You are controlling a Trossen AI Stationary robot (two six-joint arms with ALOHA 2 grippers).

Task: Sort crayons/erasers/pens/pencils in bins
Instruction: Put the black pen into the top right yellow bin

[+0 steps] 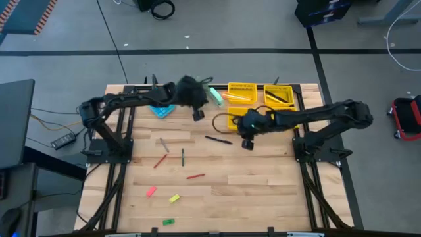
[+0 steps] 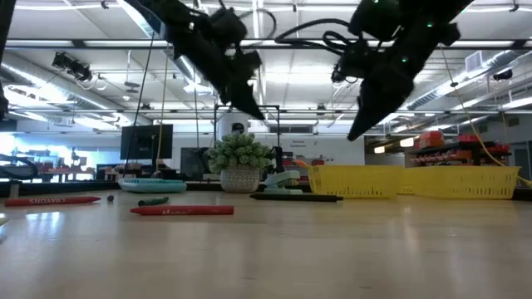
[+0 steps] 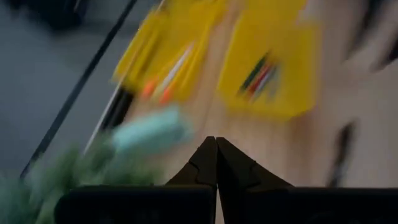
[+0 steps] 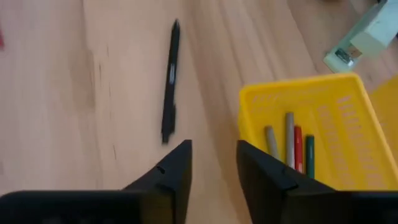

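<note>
Fingers of the left gripper (image 3: 216, 163) pressed together, empty; right gripper (image 4: 213, 163) parted above table (image 4: 74, 93). Red crayon (image 2: 51, 200) apparently reads "CRAYONS".

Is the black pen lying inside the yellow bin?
No, in the right wrist view the black pen lies on the bare wooden table, apart from the yellow bin, which holds a few short sticks.

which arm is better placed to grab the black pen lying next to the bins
Right, probably. The right hand is open and hangs near the black pen, beside the bin holding crayons. The left hand is shut and farther off, over by the pale green object.
</note>
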